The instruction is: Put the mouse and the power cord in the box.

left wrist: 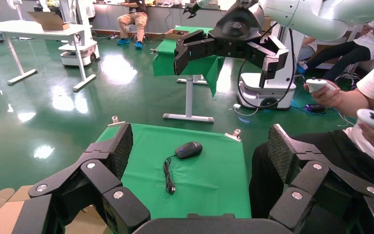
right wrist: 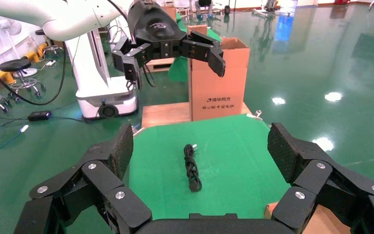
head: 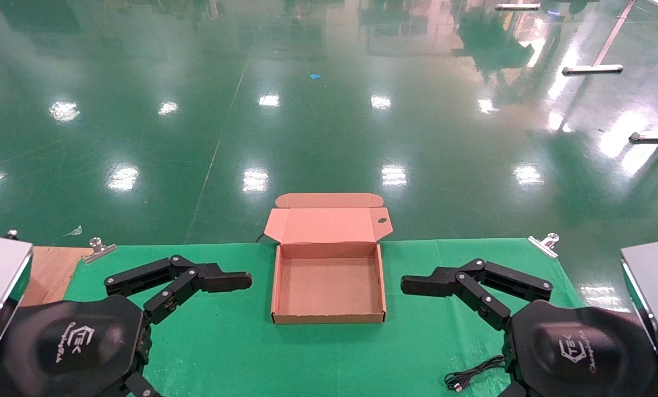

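Nothing has yet been packed: the box [head: 329,318], a shallow tray of brown corrugated cardboard with its hinged lid thrown back, is seen empty at the middle of the green cloth [head: 224,347]. The left gripper [left wrist: 199,132] and the right gripper [right wrist: 200,131] are held high on either side of it, each with its ribbed black fingers spread wide and nothing between them. The mouse [left wrist: 189,149], a smooth black oval trailing a thin cable, is found on the cloth below the right gripper; the power cord [right wrist: 191,168], a slack bundle of thin black loops, is found below the left one. A first pickup is judged to be still to come, so a descent and a closing around either thing is called for next
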Action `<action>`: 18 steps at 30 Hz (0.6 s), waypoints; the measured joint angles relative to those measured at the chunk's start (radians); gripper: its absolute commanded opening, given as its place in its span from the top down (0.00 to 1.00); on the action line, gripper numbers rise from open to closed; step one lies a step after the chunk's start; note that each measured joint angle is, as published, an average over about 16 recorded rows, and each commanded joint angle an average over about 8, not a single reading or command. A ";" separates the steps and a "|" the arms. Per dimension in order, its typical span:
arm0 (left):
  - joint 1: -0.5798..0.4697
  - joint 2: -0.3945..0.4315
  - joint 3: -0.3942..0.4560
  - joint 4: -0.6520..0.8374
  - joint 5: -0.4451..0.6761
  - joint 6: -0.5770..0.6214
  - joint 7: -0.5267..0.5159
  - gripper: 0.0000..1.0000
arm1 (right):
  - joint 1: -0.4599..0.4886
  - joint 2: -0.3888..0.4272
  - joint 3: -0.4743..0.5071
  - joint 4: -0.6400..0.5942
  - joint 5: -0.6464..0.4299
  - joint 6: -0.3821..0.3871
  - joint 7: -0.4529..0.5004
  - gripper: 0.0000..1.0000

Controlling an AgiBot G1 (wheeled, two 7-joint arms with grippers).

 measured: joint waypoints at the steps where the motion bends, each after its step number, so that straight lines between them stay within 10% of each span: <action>1: -0.001 0.001 0.002 0.001 0.004 0.000 0.001 0.00 | 0.001 0.000 -0.002 -0.001 -0.007 0.000 -0.002 0.00; 9: -0.028 0.028 0.046 0.041 0.093 0.007 0.021 0.00 | 0.049 -0.009 -0.064 -0.027 -0.170 -0.011 -0.038 0.00; 18: -0.134 0.072 0.163 0.185 0.371 0.029 0.111 0.00 | 0.210 -0.085 -0.235 -0.110 -0.605 -0.021 -0.117 0.00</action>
